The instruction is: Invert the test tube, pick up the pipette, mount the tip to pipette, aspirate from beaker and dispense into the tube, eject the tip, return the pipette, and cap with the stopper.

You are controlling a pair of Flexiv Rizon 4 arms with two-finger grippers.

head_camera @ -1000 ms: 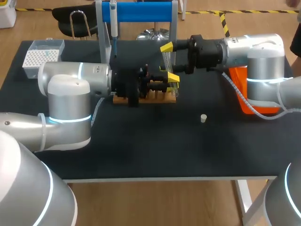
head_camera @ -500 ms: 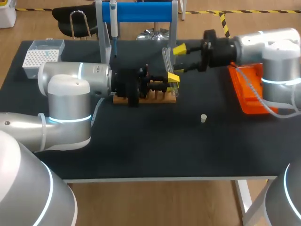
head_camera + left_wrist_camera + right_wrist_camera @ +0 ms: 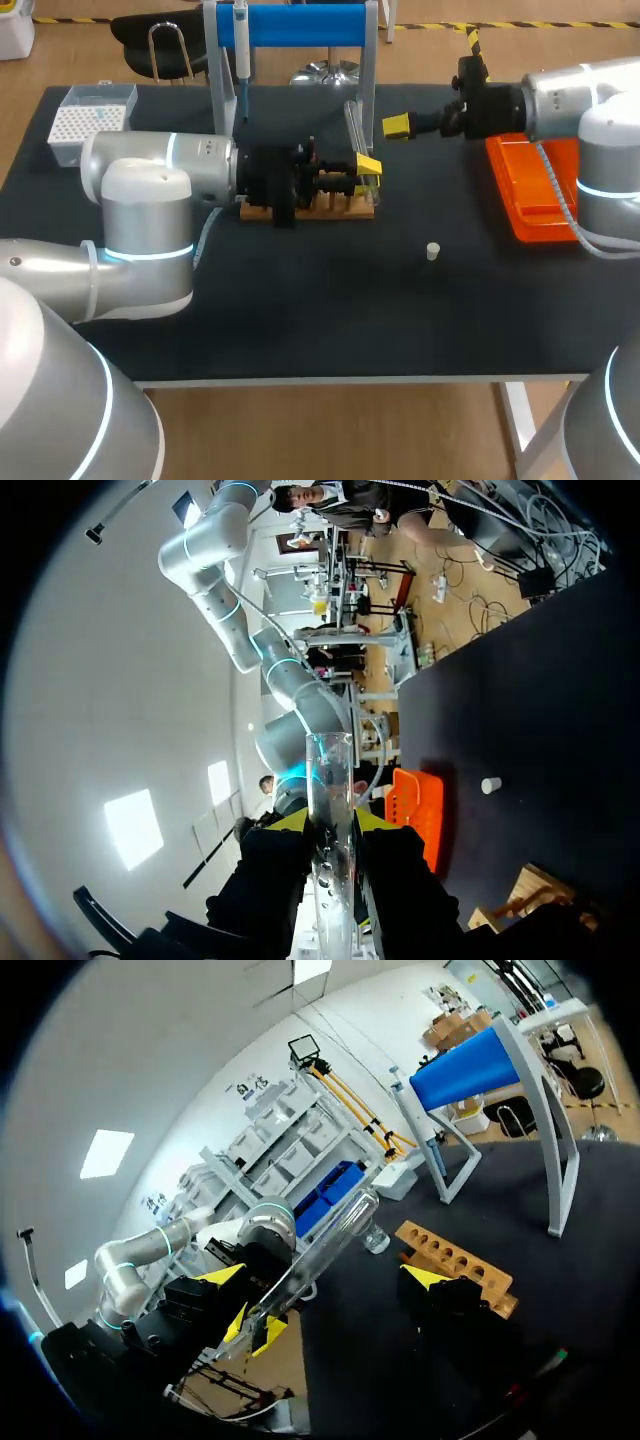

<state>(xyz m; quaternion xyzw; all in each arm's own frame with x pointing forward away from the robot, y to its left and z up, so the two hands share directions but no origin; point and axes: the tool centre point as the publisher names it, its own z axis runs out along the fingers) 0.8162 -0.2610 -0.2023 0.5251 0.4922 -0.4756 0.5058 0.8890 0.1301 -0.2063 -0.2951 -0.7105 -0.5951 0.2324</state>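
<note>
**A:** Left gripper (image 3: 366, 168) — status?

**B:** Clamped on the clear glass test tube (image 3: 353, 128), centre of the head view, directly over the wooden tube rack (image 3: 320, 208). The left wrist view agrees: both yellow-tipped fingers (image 3: 290, 822) press the tube (image 3: 330, 775) from two sides. Its open rim is at the end away from the gripper.

**A:** Tube orientation?

**B:** Close to level. The longer part reaches past the fingers toward the back of the counter. The near end shows past the fingers, and the tube is clear of the rack.

**A:** Right gripper (image 3: 398, 126)?

**B:** In the head view it is right of centre in the upper half, near the tube but apart from it. Only one yellow tip shows there. In the right wrist view the fingers are spread wide with nothing held between them. The tube (image 3: 325, 1245) slants across ahead of them, in the other arm's grip, and the rack (image 3: 455, 1258) lies beyond.

**A:** Other items on the black counter (image 3: 300, 310)?

**B:**
- Small white stopper (image 3: 432, 251): lower right of centre, standing alone, well apart from the rack.
- Flat orange tray (image 3: 535, 190): right edge, partly under the right arm.
- White pipette-tip box (image 3: 85, 120): upper left corner.
- Blue-barred stand (image 3: 300, 25): top centre, with the slim pipette (image 3: 240, 45) hanging at its left post.
</note>
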